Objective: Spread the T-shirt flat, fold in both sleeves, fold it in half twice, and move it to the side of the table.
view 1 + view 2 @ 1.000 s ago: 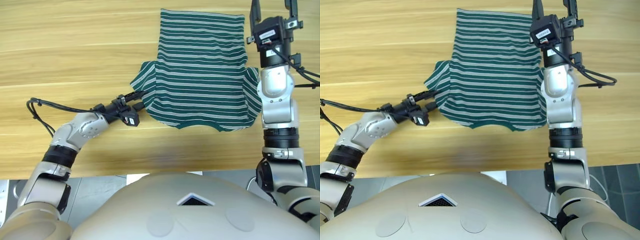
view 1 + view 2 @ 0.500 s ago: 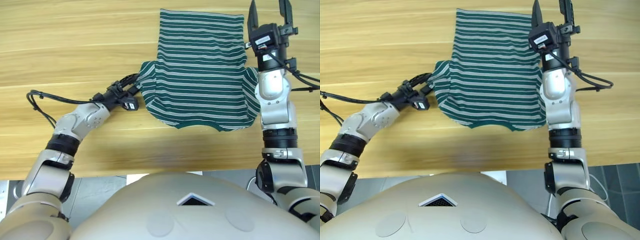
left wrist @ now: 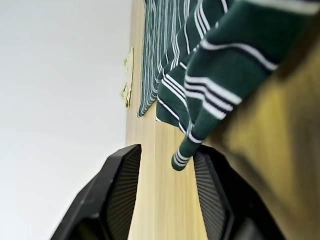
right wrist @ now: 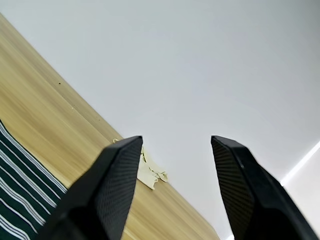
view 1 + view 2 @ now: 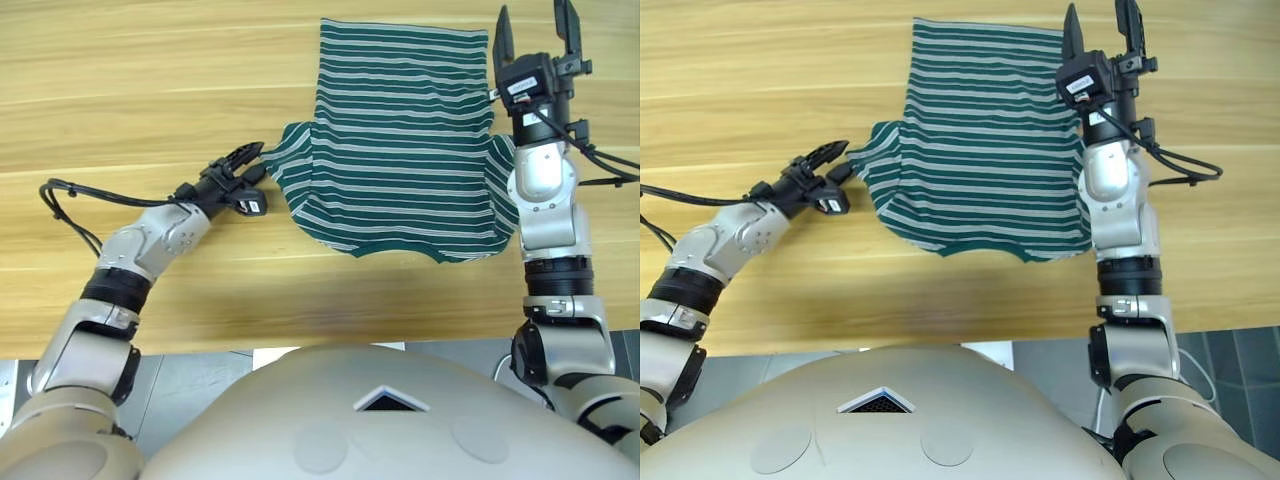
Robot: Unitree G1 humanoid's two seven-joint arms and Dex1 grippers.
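We look forward and down from the head through two side-by-side eyes sharing the table [image 5: 150, 80] and T-shirt [image 5: 400, 140], while our left wrist camera lies low along the wood, close to a sleeve [image 3: 215, 85], and our right wrist camera faces upward toward the wall [image 4: 200, 50] beyond the far edge.

left pincer [image 3: 169, 149] spread | T-shirt [image 3: 220, 75] sleeve tip between its jaws

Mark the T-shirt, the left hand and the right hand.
T-shirt [image 5: 400, 140], left eye view, middle of striped body.
left hand [image 5: 258, 158], left eye view, midway between fingertips.
right hand [image 5: 534, 12], left eye view, midway between fingertips.
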